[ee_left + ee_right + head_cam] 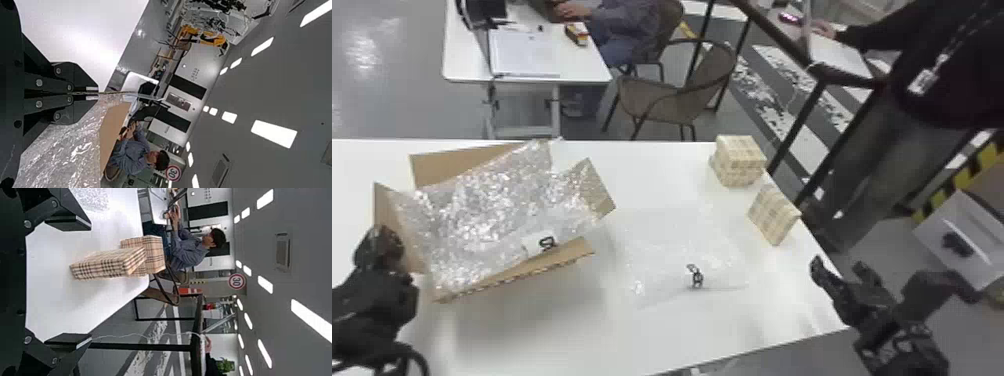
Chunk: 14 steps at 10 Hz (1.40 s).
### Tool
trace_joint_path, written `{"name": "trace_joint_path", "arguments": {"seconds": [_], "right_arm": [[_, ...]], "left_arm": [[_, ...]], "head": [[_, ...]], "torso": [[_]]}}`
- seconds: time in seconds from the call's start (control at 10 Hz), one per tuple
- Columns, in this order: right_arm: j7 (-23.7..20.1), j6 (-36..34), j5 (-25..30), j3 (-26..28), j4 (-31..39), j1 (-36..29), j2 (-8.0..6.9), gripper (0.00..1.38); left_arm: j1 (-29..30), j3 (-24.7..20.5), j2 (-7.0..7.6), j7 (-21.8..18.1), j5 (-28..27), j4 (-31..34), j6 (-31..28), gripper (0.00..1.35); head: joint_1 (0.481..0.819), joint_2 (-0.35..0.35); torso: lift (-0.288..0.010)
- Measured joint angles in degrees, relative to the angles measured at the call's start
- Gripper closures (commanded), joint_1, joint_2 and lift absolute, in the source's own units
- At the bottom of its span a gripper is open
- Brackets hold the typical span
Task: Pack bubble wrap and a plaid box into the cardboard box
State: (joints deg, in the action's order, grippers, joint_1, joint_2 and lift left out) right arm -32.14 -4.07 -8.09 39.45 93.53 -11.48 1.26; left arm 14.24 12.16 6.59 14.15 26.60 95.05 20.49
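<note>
My left gripper (379, 245) is at the left side of the open cardboard box (512, 270); in the left wrist view the left gripper (96, 93) is shut on the thin edge of a box flap. Bubble wrap (492, 210) fills the box and spreads over its flaps. Another clear sheet of bubble wrap (677, 250) lies flat on the table, right of the box. Two plaid boxes (774, 214) stand near the table's right edge, also visible as plaid boxes (109, 262) in the right wrist view. Off that edge, the right gripper (839, 269) is open; its wrist view shows the gripper (91, 282) holding nothing.
The white table (572, 325) ends in a slanting edge on the right. Behind it are a chair (677, 95), a second table (532, 60) and dark metal railings (797, 125). A white bin (952, 240) stands beyond the right arm.
</note>
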Motion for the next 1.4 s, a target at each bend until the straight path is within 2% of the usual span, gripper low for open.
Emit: {"name": "trace_joint_path", "arguments": {"seconds": [0.3, 0.5, 0.7, 0.9, 1.1, 1.4], "right_arm": [[0.04, -5.74, 3.87, 0.75, -2.65, 5.56, 1.37, 0.29], [-0.1, -11.14, 5.09, 0.94, -5.29, 9.13, 4.33, 0.3], [-1.89, -15.67, 6.58, 0.76, -7.39, 12.31, 6.21, 0.3], [-4.84, -18.35, 9.36, -1.28, -10.39, 16.37, 7.85, 0.3], [-5.45, -20.37, 11.8, -5.43, -13.28, 19.87, 10.1, 0.29], [-8.71, -21.53, 18.09, -6.75, -18.91, 25.18, 11.43, 0.29]], "left_arm": [[0.11, -0.02, -0.02, 0.0, 0.25, -0.1, 0.24, 1.21], [0.04, 0.1, -0.09, 0.0, 0.29, -0.21, 0.26, 1.21], [-0.03, 0.14, -0.23, 0.0, 0.29, -0.29, 0.26, 1.21], [-0.08, 0.14, -0.35, -0.11, 0.34, -0.41, 0.25, 1.21], [-0.17, 0.16, -0.44, -0.4, 0.38, -0.54, 0.25, 1.21], [-0.37, 0.15, -0.59, -0.46, 0.54, -0.8, 0.44, 1.21]], "head": [[0.695, -0.323], [0.695, -0.335], [0.695, -0.337], [0.695, -0.321], [0.695, -0.291], [0.695, -0.281]], "torso": [[-0.11], [-0.11], [-0.11], [-0.11], [-0.11], [-0.11]]}}
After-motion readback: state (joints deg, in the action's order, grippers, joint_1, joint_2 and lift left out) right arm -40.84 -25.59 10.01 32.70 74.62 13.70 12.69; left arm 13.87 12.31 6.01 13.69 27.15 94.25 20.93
